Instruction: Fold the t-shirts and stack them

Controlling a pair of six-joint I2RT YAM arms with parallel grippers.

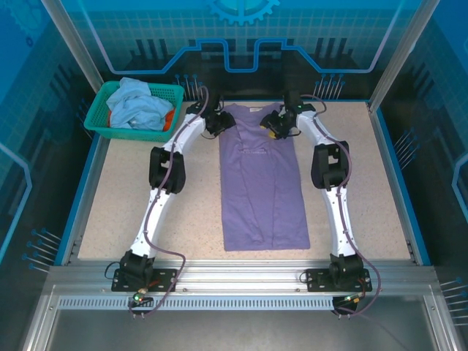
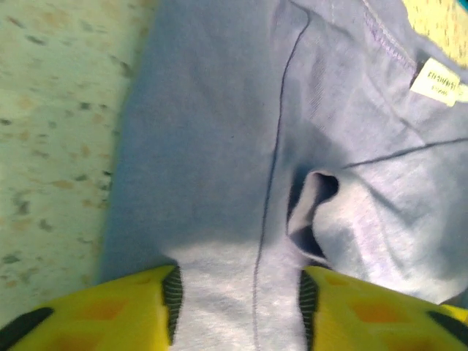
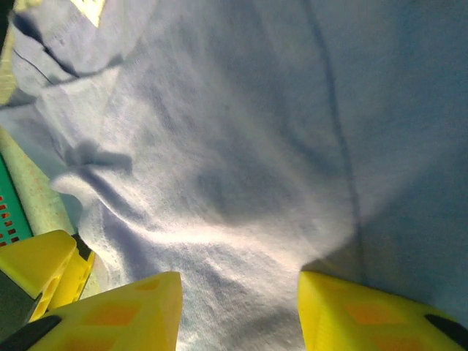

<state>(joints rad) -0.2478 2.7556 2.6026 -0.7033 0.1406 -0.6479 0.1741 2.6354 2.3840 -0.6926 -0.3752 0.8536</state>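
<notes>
A lavender-purple t-shirt (image 1: 263, 190) lies flat down the middle of the table, its sides folded in to form a long narrow strip. At its far left shoulder stands my left gripper (image 1: 223, 123), open. In the left wrist view the yellow fingers (image 2: 240, 300) stand apart over the cloth (image 2: 212, 146), a seam running between them and a white neck label (image 2: 437, 80) at the upper right. My right gripper (image 1: 274, 128) is at the far right shoulder, also open, its jaws (image 3: 240, 307) spread over rumpled purple cloth (image 3: 241, 146). A light-blue t-shirt (image 1: 139, 104) and an orange one (image 1: 170, 117) lie in the basket.
The teal mesh basket (image 1: 99, 111) stands at the far left corner of the speckled table (image 1: 124, 190), and its wall (image 3: 11, 212) shows at the left of the right wrist view. Blue rails edge the table on both sides.
</notes>
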